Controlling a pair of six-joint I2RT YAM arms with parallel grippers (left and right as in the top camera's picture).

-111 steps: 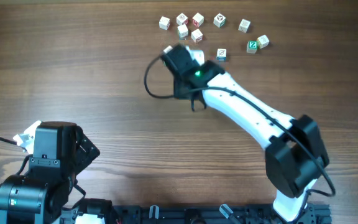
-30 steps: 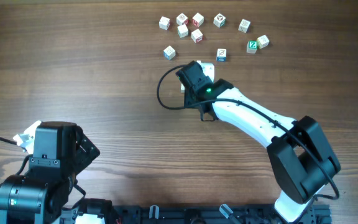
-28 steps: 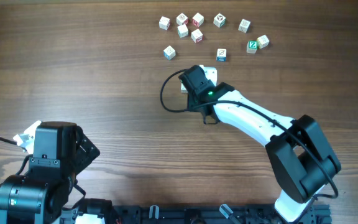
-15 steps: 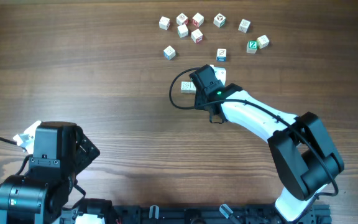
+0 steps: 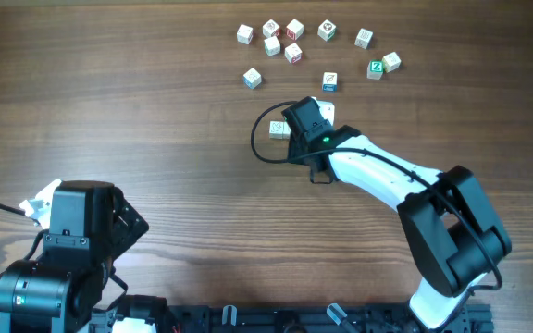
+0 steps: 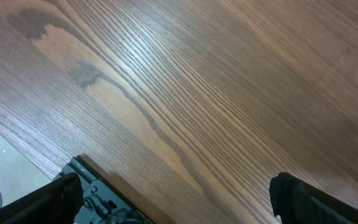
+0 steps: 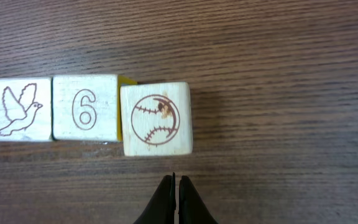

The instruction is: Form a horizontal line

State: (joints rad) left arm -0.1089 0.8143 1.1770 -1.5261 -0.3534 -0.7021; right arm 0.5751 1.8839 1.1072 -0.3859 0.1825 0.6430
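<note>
Three cubes make the row (image 7: 92, 116), touching side by side on the table (image 7: 278, 62): bird cube (image 7: 22, 109), 6 cube (image 7: 84, 99), baseball cube (image 7: 156, 118). The baseball cube sits slightly out of step with the other two, nudged toward the camera. A thin yellow side face shows at its seam with the 6.

Right gripper (image 7: 176, 182): fingers pressed together, nothing between them. The tips are just short of the baseball cube and not touching it.

From overhead, eleven loose cubes (image 5: 292, 53) lie scattered toward the far edge, apart from the row. The two nearest are one with a blue mark (image 5: 329, 82) and one off to the left (image 5: 253, 79). None lies between the gripper and the row.

Right arm (image 5: 378, 176) reaches in from the near right corner. Its wrist covers most of the row from above, and only the end cube and part of the 6 cube show at the left of it. A white patch on the other side of the wrist could be a cube or part of the gripper; cannot tell. A black cable loop (image 5: 262, 139) curls beside the end cube.

Left arm (image 5: 63, 250) sits at the near left corner, well apart from all cubes. Left gripper (image 6: 176, 186): only dark finger ends (image 6: 67, 193) show in the lower corners of the wrist view, cut off by the frame. They are spread wide over bare wood. The table edge and pale floor show at lower left.
</note>
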